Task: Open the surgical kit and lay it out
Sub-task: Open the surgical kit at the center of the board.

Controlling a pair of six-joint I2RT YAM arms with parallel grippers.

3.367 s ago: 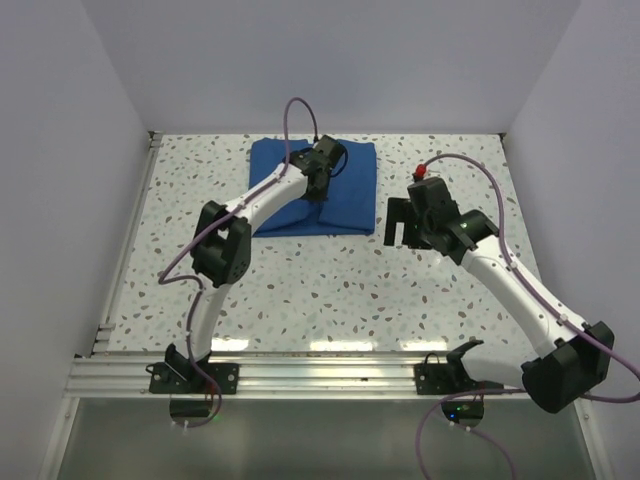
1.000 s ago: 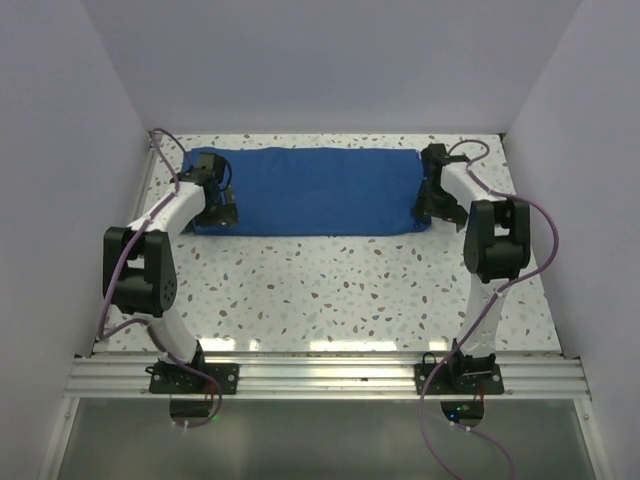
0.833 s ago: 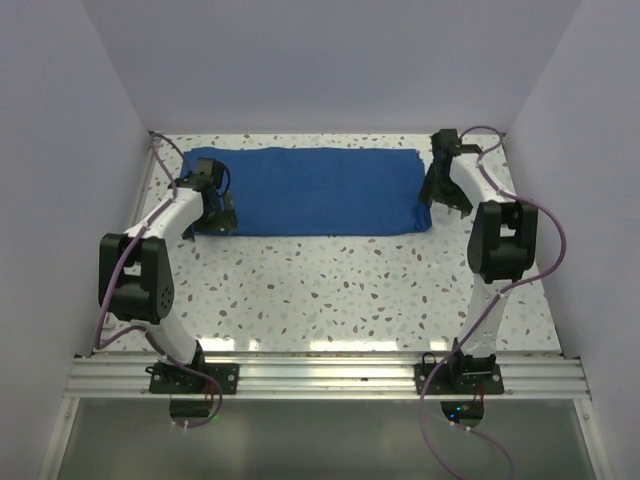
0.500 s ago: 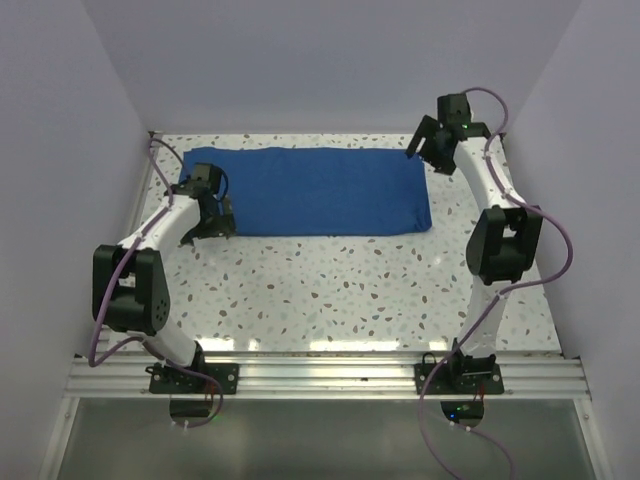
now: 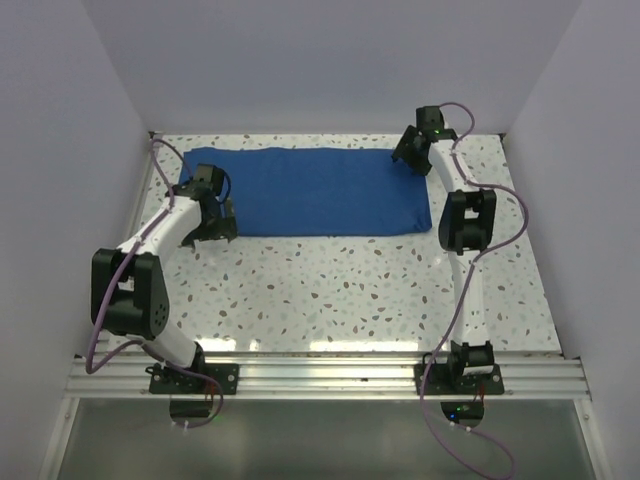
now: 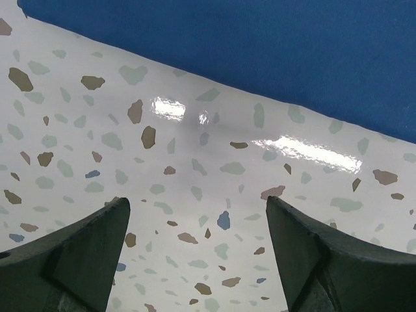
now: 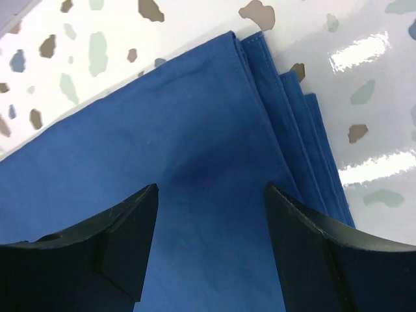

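The blue cloth wrap (image 5: 310,192) is judged soft and limp, best pinched at its layered far-right corner. Both the left end effector (image 6: 198,203) and right end effector (image 7: 211,195) are spread.

I'd call this a robotics lab test cell: plain pale walls (image 5: 330,60) box in a speckled, terrazzo-pattern desk (image 5: 330,290) on three sides. Along its 6 o'clock edge runs a bare aluminium rail (image 5: 320,372) with a white-and-black left arm (image 5: 165,225) and right arm (image 5: 462,270) bolted to it, purple cables (image 5: 92,345) looping off them. A blue cloth (image 5: 310,190) lies spread flat at 12 o'clock.
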